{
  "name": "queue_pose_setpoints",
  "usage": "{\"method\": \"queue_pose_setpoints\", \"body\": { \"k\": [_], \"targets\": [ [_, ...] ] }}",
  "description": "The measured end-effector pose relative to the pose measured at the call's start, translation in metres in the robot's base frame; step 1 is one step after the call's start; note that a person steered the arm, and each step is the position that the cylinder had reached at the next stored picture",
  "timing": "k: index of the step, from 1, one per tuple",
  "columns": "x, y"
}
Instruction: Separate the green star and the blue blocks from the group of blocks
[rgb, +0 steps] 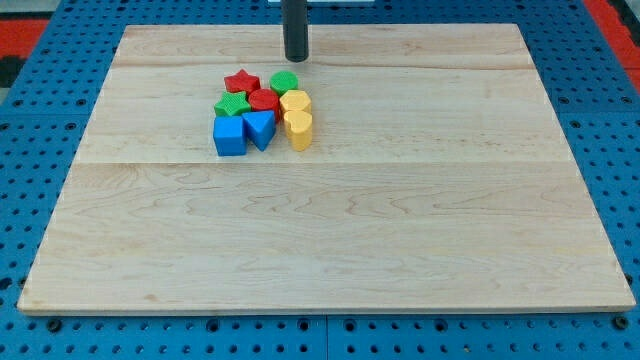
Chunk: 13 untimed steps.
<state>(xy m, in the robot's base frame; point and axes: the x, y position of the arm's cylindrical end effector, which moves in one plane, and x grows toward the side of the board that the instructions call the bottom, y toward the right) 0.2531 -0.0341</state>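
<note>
Blue cube (229, 136), blue triangle (259, 128) and green star (233, 104) remain packed against the red and yellow blocks (no separation yet), while my tip (296, 58), a bare rod holding nothing, stands clear just above the cluster.

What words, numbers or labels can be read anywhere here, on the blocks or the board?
None: no readable text anywhere in this view.
The wooden board, the coloured blocks, such as the blue cube and the red star, and the dark rod with my tip carry no writing.
</note>
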Motion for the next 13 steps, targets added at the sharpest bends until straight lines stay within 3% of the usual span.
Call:
{"method": "queue_pose_setpoints", "body": {
  "k": [1,3,5,8,10,11,13],
  "targets": [
    [0.009,-0.025],
    [0.014,-0.145],
    [0.048,-0.096],
    [0.134,-0.009],
    [0.185,-0.015],
    [0.187,-0.026],
    [0.142,-0.102]
  ]
}}
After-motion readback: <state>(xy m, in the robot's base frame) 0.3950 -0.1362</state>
